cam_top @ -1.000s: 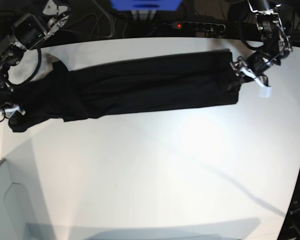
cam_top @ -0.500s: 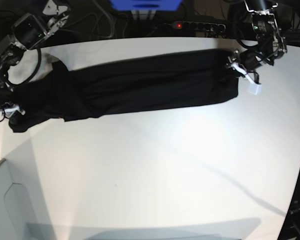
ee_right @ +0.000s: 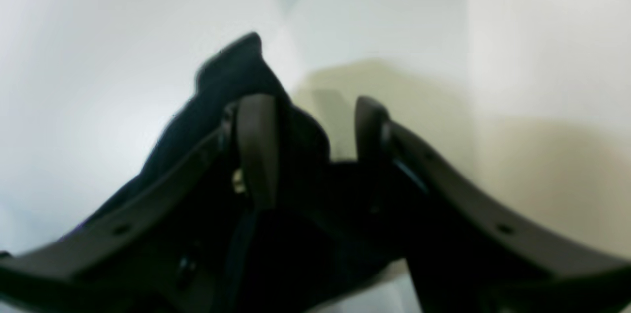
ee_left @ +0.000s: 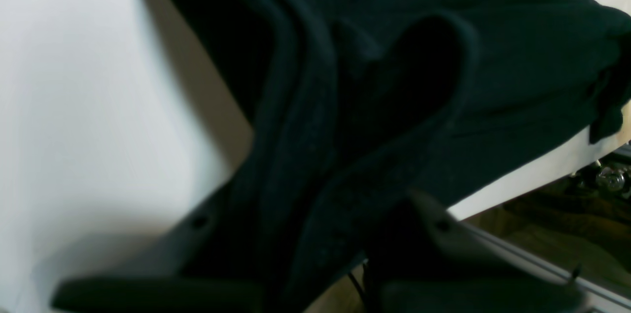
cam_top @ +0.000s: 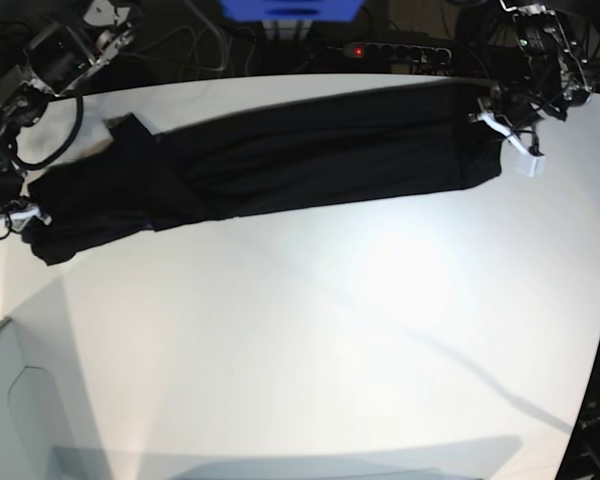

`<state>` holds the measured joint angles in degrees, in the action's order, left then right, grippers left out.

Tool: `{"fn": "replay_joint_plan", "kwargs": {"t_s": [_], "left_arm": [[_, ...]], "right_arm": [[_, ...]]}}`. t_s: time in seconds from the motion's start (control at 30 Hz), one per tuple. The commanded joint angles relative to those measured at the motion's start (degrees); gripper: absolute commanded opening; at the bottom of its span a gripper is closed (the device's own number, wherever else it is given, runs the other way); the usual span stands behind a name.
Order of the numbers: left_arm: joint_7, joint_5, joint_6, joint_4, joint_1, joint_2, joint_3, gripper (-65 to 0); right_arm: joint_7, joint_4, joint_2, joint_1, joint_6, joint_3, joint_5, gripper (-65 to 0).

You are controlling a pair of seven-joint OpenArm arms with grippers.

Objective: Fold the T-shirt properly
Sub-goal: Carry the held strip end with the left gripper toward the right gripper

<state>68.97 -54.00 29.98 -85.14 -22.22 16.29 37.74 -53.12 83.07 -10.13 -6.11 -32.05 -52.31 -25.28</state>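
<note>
The T-shirt (cam_top: 280, 160) lay as 1 long band on the counter (cam_top: 310, 340) — left hand (cam_top: 495, 112) clamped its end, right hand (ee_right: 305, 155) stood half open at the opposite end — crosswise folds remained.

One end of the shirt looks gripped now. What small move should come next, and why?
Probably carry the left tool along the table toward the right tool. The T-shirt lies as a long narrow band, the left tool shut on one end and the right tool half open at the other, so bringing the ends together would halve its length.
</note>
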Motion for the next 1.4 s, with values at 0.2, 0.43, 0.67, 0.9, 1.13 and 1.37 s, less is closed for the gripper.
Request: {"fn": "replay_joint_plan", "kwargs": {"t_s": [0.2, 0.43, 0.67, 0.9, 1.13, 1.37], "left_arm": [[-0.79, -0.11, -0.31, -0.70, 0.02, 0.89, 0.46, -64.5], [-0.53, -0.20, -0.31, -1.23, 0.02, 0.98, 0.46, -64.3], [0.96, -3.28, -0.31, -10.20, -1.12, 0.54, -3.67, -64.4], [1.05, -10.75, -1.01, -17.14, -0.51, 0.36, -14.83, -64.2], [0.79, -10.31, -1.10, -13.71, 8.55, -3.06, -30.75, -64.3], [0.79, -1.78, -1.10, -7.38, 16.20, -10.01, -37.43, -64.2]], "right_arm": [[2.27, 5.50, -1.43, -0.97, 0.36, 1.02, -1.05, -39.8], [1.91, 5.59, -1.52, -0.26, 0.45, 0.58, -0.96, -39.8], [2.27, 7.97, -2.13, 3.69, 0.62, 0.49, -0.96, -39.8], [2.27, 12.01, -0.90, 6.86, 0.62, 0.49, -0.96, -39.8], [2.18, 12.71, -0.81, 7.74, 0.62, 0.49, -0.96, -39.8], [2.09, 12.71, -0.73, 8.53, 0.54, 0.49, -1.05, -39.8]]}}
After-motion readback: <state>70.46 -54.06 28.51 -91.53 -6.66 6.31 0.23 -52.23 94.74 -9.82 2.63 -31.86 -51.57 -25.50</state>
